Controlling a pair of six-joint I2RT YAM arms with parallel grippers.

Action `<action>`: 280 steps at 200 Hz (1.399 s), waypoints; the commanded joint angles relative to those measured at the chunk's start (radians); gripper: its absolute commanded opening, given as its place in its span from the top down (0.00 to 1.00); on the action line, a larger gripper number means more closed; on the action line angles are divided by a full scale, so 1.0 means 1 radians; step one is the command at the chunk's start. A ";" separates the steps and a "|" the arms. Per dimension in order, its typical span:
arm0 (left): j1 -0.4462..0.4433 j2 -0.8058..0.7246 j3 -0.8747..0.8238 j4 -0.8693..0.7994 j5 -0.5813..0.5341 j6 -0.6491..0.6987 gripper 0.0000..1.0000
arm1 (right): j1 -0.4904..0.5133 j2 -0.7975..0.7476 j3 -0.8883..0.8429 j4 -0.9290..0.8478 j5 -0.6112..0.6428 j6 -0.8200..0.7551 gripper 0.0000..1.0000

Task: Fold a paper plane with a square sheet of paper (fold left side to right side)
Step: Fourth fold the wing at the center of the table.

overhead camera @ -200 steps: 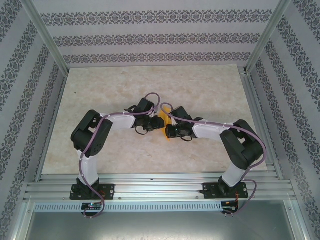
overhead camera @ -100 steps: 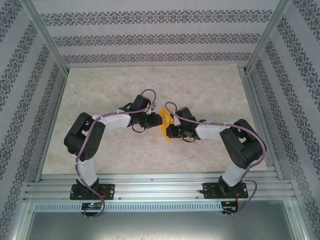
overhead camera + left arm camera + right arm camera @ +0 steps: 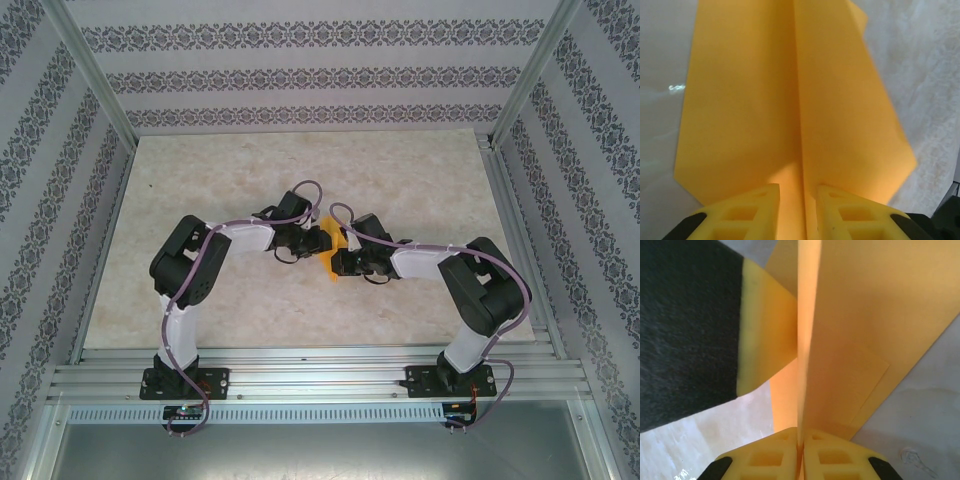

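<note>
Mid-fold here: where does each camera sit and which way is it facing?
Top: above and behind the bases, looking down at the table; both arms show, left gripper and right gripper meeting at the paper.
Left wrist: on the left arm, looking along its fingers onto the paper's ridge, which they straddle.
Right wrist: on the right arm, looking along its fingers, shut on the upright fold.
Shared: all three see the paper.
</note>
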 commanded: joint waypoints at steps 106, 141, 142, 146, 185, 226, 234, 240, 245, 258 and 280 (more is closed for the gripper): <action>-0.023 0.079 0.041 -0.039 -0.025 0.028 0.71 | -0.022 0.018 -0.011 0.045 -0.051 0.006 0.79; -0.023 0.095 0.041 -0.048 -0.040 0.024 0.71 | -0.049 -0.054 -0.013 -0.001 -0.058 -0.006 0.71; -0.024 0.096 0.041 -0.048 -0.041 0.024 0.71 | -0.050 -0.056 -0.014 -0.002 -0.059 -0.006 0.70; -0.024 0.097 0.041 -0.050 -0.041 0.025 0.71 | -0.055 -0.064 -0.015 -0.006 -0.063 -0.009 0.70; -0.025 0.103 0.040 -0.060 -0.056 0.028 0.71 | -0.105 -0.135 -0.009 -0.049 -0.093 -0.019 0.62; -0.025 0.097 0.032 -0.055 -0.056 0.027 0.71 | -0.134 -0.144 0.032 -0.116 -0.058 0.001 0.64; -0.025 0.097 0.032 -0.054 -0.056 0.027 0.71 | -0.134 -0.141 0.032 -0.124 -0.051 0.001 0.66; -0.025 0.096 0.032 -0.055 -0.057 0.026 0.71 | -0.133 -0.136 0.030 -0.123 -0.050 0.006 0.67; -0.025 0.095 0.032 -0.055 -0.057 0.027 0.71 | -0.131 -0.131 0.027 -0.121 -0.053 0.012 0.66; -0.025 0.094 0.032 -0.056 -0.057 0.026 0.71 | -0.119 -0.116 0.018 -0.102 -0.068 0.025 0.62; -0.026 0.091 0.032 -0.056 -0.058 0.026 0.71 | -0.079 -0.092 0.013 -0.091 -0.041 0.037 0.59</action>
